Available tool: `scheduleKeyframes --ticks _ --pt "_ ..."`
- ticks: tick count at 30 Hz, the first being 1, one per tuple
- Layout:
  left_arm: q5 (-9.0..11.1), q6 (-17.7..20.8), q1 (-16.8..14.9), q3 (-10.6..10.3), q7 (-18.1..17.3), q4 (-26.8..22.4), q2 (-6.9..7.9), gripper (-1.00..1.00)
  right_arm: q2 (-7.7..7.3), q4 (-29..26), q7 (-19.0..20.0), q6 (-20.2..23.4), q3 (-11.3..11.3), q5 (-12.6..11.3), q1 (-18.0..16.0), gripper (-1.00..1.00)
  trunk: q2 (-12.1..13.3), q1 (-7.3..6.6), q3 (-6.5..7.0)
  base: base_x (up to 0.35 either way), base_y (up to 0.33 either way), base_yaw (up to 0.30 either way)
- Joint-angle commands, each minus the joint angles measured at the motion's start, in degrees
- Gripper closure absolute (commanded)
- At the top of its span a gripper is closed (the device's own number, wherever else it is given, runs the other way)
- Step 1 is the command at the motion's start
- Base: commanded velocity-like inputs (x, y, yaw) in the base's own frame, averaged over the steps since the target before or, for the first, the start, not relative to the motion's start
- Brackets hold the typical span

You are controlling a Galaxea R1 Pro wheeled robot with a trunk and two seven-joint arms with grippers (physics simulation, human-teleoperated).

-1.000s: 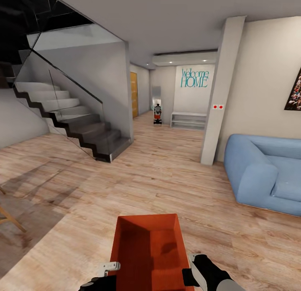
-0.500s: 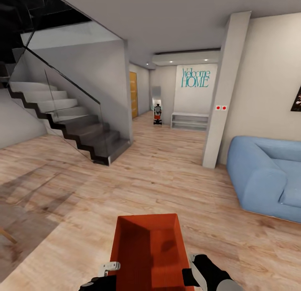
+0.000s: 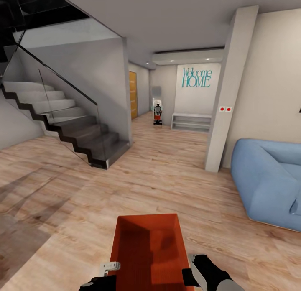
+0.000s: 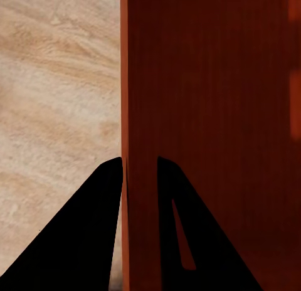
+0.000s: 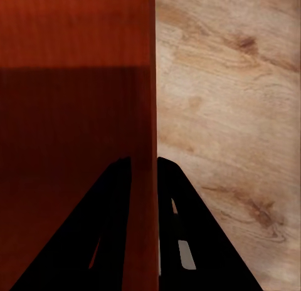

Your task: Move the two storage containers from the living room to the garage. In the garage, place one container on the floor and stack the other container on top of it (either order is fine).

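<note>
One orange-red storage container (image 3: 148, 249) hangs low in front of me above the light wood-plank floor (image 3: 167, 186) of the living room. My left gripper (image 3: 106, 272) is shut on its left wall and my right gripper (image 3: 194, 270) on its right wall. The left wrist view has the left gripper (image 4: 139, 160) straddling the thin container wall (image 4: 125, 84), one finger inside and one outside. The right gripper (image 5: 144, 159) pinches the opposite container wall (image 5: 152, 84) the same way in the right wrist view. The bin is empty inside.
A dark staircase with a glass rail (image 3: 79, 132) rises on the left. A blue sofa (image 3: 267, 182) stands on the right beside a grey pillar (image 3: 228, 94). Ahead, a hallway holds a wooden door (image 3: 133, 94), a white bench (image 3: 190, 121) and a mirror (image 3: 157, 111).
The whole view has shifted as the robot rolls forward: pillar and sofa slide right, stairs slide left, the wooden chair leg at left has left the picture. Both grips on the container are unchanged.
</note>
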Motion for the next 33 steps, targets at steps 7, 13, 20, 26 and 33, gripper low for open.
scheduleKeyframes --ticks 7,13,20,26,33 --pt "0.94 -2.50 -0.05 -1.22 0.23 -0.32 0.10 1.00 -0.86 0.10 -0.21 1.14 1.24 -1.19 0.02 1.00 -0.04 0.04 -0.07 0.343 0.000 0.000" --pt "0.94 -2.50 -0.05 -1.22 0.23 -0.32 0.10 1.00 -0.86 0.10 -0.21 1.14 1.24 -1.19 0.01 1.00 -0.04 0.04 -0.07 0.343 0.000 0.000" --pt "0.94 -2.50 -0.05 -1.22 0.23 -0.32 0.10 1.00 -0.86 0.10 -0.21 1.14 1.24 -1.19 0.03 1.00 -0.04 0.04 -0.07 0.343 0.000 0.000" --pt "0.94 -2.50 -0.05 -1.22 0.23 -0.32 0.10 1.00 -0.86 0.10 -0.21 1.14 1.24 -1.19 0.01 1.00 -0.04 0.04 -0.07 0.343 0.000 0.000" --pt "0.94 -2.50 -0.05 -1.22 0.23 -0.32 0.10 1.00 -0.86 0.10 -0.21 1.14 1.24 -1.19 0.02 1.00 -0.04 0.04 -0.07 0.343 0.000 0.000"
